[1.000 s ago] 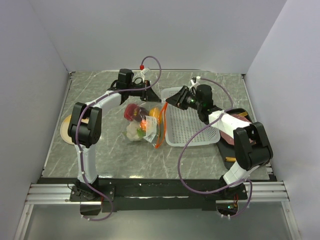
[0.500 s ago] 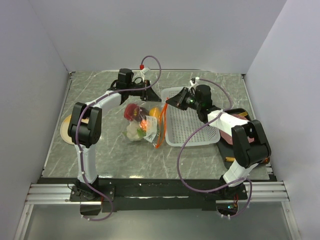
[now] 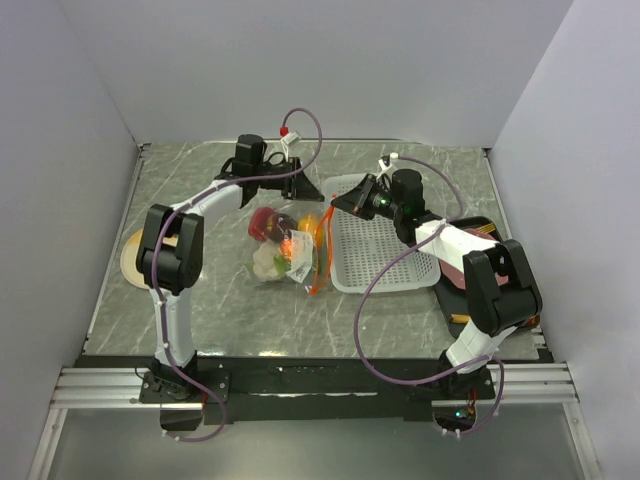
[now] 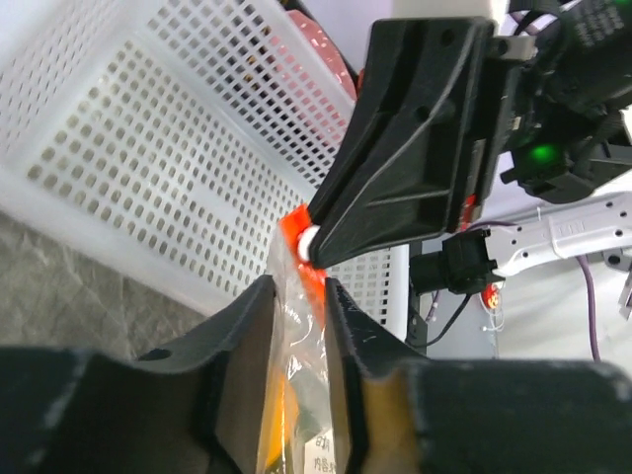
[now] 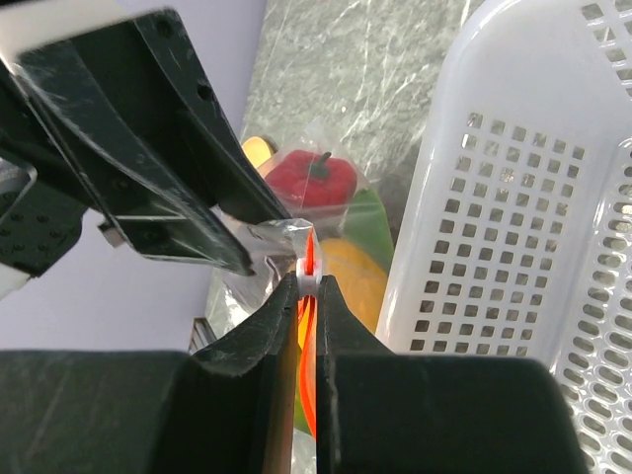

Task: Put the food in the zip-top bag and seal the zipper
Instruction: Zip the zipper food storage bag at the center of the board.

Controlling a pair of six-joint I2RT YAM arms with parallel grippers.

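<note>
The right tool (image 5: 307, 284) pinches the thin orange-red zipper strip (image 4: 293, 227) of the clear crinkly zip-top bag (image 3: 265, 270) (toy produce (image 3: 266, 224) inside), lying on the grey marbled desk (image 3: 200, 300). The left tool (image 4: 291, 296) stands slightly parted around its mouth.

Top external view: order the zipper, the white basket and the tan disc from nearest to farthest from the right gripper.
1. zipper: its top end is pinched in the right gripper.
2. white basket: just to the gripper's right, its far-left corner by the fingers.
3. tan disc: far off on the left side.
</note>
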